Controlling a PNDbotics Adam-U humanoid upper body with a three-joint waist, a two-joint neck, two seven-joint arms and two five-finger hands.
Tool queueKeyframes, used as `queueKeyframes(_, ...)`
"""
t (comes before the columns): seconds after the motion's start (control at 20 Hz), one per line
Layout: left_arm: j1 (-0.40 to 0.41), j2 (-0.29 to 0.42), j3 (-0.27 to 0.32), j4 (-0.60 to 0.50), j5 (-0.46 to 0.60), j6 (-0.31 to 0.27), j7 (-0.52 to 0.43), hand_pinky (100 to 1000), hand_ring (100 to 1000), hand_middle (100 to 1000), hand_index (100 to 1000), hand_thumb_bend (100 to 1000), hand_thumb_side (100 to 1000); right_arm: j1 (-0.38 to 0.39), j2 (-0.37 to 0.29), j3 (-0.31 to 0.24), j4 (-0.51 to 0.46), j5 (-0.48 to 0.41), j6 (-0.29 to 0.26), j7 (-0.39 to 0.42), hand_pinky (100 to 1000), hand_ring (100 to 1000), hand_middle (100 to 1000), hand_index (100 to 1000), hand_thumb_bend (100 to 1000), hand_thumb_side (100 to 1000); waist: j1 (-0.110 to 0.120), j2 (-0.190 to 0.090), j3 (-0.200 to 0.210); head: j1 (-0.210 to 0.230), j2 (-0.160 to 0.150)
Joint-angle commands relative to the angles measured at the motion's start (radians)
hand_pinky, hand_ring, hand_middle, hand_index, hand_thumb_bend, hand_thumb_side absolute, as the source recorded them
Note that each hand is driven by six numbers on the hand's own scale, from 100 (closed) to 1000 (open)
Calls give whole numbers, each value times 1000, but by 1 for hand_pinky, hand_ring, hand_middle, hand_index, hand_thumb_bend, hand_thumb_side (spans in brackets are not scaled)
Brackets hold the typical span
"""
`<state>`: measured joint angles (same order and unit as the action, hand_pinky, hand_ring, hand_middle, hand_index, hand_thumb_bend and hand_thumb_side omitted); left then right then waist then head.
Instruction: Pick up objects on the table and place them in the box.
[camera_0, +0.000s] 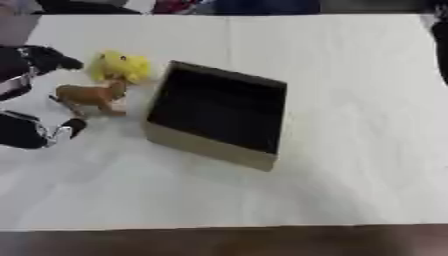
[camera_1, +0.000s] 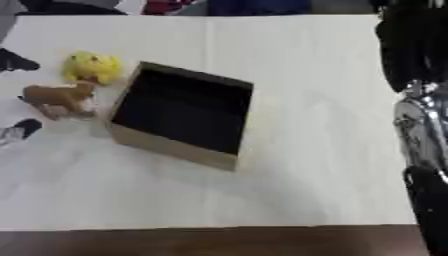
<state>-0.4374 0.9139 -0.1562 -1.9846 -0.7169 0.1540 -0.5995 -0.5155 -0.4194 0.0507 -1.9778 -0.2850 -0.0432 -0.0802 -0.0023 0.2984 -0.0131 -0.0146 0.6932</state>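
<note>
No brand, label or readable writing can be made out on any item. The left robot hand (camera_0: 35, 95) is seen at the 9 o'clock edge of the left eye view, spread open, one black fingertip reaching toward the yellow toy (camera_0: 119, 66) and another held above the tabletop (camera_0: 350, 100), seen just below the brown toy animal (camera_0: 91, 97); nothing is gripped, and the brown toy animal stands in the gap between them. The box (camera_0: 214, 116), tan-walled and dark inside, is set just beside both toys at their 3 o'clock. The right arm (camera_1: 420, 120) is seen along the 3 o'clock edge of the right eye view; whether the right robot hand is open cannot be told. Wide bare tabletop is left at 3 and 6 o'clock of the box, up to the near edge.
</note>
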Motion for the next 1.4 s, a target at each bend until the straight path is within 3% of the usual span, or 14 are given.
queueKeyframes(0.05,-13,17,8,-15,-2,8,-3,662,857,839,949,352,533,-10,-12,-2,-22,-4,-1,2,950,819,641,948,100,960,3,-18,-1,2,-9)
queueKeyframes(0.35,-14,15,7,-15,-3,16,-15,666,860,844,950,388,544,-10,-13,-2,-22,-4,0,2,950,819,641,948,100,962,4,-17,-4,2,-9)
queueKeyframes(0.5,-24,18,6,-15,-19,13,-29,704,882,858,953,526,579,-10,-14,-2,-22,-4,1,3,951,819,641,948,100,965,5,-15,-6,2,-8)
queueKeyframes(0.6,-38,23,1,-15,-44,-4,-51,738,897,858,951,572,584,-10,-14,-1,-22,-4,2,4,951,819,641,949,100,966,6,-14,-7,4,-7)
queueKeyframes(1.0,-99,19,-10,-9,-73,-15,-157,744,893,854,941,542,561,-12,-16,2,-22,-4,7,10,952,820,640,949,100,971,10,-10,-14,12,-6)
queueKeyframes(1.4,-173,-5,-24,106,-33,-20,-213,736,888,855,932,492,533,-18,-17,7,-22,-5,9,15,953,820,640,950,100,974,11,-3,-19,20,-13)
